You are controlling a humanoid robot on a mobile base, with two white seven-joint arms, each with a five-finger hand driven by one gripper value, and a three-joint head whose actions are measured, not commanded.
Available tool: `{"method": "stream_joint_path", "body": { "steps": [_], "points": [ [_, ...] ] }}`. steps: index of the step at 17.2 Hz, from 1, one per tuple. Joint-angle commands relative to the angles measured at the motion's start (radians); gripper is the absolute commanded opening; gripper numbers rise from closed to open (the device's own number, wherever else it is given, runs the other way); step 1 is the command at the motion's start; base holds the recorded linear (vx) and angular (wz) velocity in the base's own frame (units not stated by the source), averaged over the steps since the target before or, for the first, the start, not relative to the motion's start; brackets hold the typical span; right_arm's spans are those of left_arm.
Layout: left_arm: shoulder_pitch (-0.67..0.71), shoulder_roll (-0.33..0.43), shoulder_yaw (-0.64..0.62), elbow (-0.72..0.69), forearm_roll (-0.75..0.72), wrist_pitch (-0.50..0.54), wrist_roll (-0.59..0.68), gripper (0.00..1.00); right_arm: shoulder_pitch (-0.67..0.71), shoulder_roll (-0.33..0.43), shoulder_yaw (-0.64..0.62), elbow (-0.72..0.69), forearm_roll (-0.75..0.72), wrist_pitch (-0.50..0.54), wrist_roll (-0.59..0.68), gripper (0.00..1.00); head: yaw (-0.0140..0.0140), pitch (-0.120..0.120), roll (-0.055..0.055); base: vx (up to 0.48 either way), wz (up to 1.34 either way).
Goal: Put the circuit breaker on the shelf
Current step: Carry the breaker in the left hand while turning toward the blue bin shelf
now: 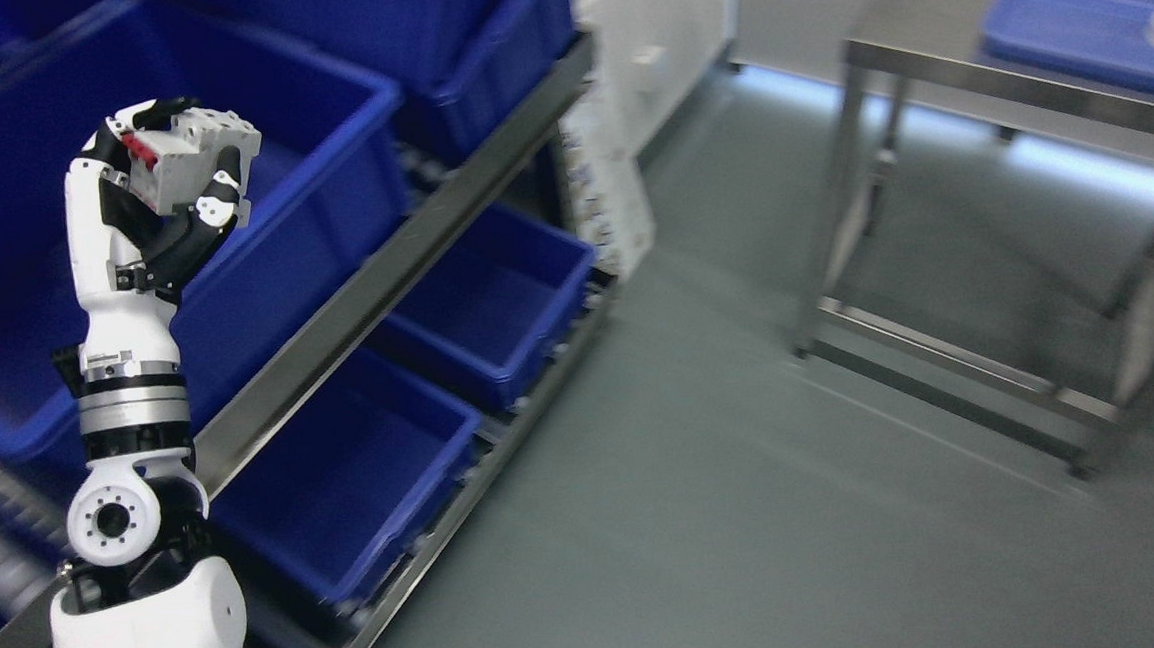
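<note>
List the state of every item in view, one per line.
Left hand: raised, fingers closed on the breaker.
Circuit breaker: held in front of the upper bin, not yet set down.
Upper blue bin: open-topped.
Lower blue bins: open-topped, nothing visible inside.

Bins (495, 299) on shelf (412, 254), table (1013, 87) right

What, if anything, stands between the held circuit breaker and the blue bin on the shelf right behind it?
Nothing visible. The left hand grips the circuit breaker raised in front of the large blue bin on the upper shelf; only the bin's near wall lies below it. The bin's inside shows nothing in the path.
</note>
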Motion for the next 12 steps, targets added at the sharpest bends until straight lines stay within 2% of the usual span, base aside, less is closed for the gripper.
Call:
{"method": "stream_joint_path", "body": {
  "steps": [1, 5, 9, 10, 12],
  "points": [
    [-0.092, 0.016, -0.043, -0.007, -0.007, 0.073, -0.015, 0.13, 0.000, -0.017, 0.020, 0.000, 0.000, 0.032, 0.001, 1.00, 0.0000, 0.000, 0.000, -0.174, 1.64],
    [-0.143, 0.023, -0.053, 0.020, -0.026, 0.173, -0.115, 0.13, 0.000, -0.017, 0.020, 0.000, 0.000, 0.032, 0.001, 1.00, 0.0000, 0.000, 0.000, -0.072, 1.49],
    [-0.239, 0.279, -0.142, 0.251, -0.163, 0.184, -0.250, 0.13, 0.000, -0.017, 0.020, 0.000, 0.000, 0.032, 0.000, 1.00, 0.0000, 0.000, 0.000, 0.073, 0.81],
    [-0.273, 0.321, -0.168, 0.320, -0.187, 0.184, -0.273, 0.14, 0.000, -0.017, 0.020, 0.000, 0.000, 0.032, 0.000, 1.00, 0.0000, 0.000, 0.000, 0.114, 0.59],
    [-0.343, 0.353, -0.222, 0.442, -0.247, 0.184, -0.316, 0.15, 0.000, -0.017, 0.020, 0.000, 0.000, 0.032, 0.000, 1.00, 0.0000, 0.000, 0.000, 0.117, 0.46]
  ]
}}
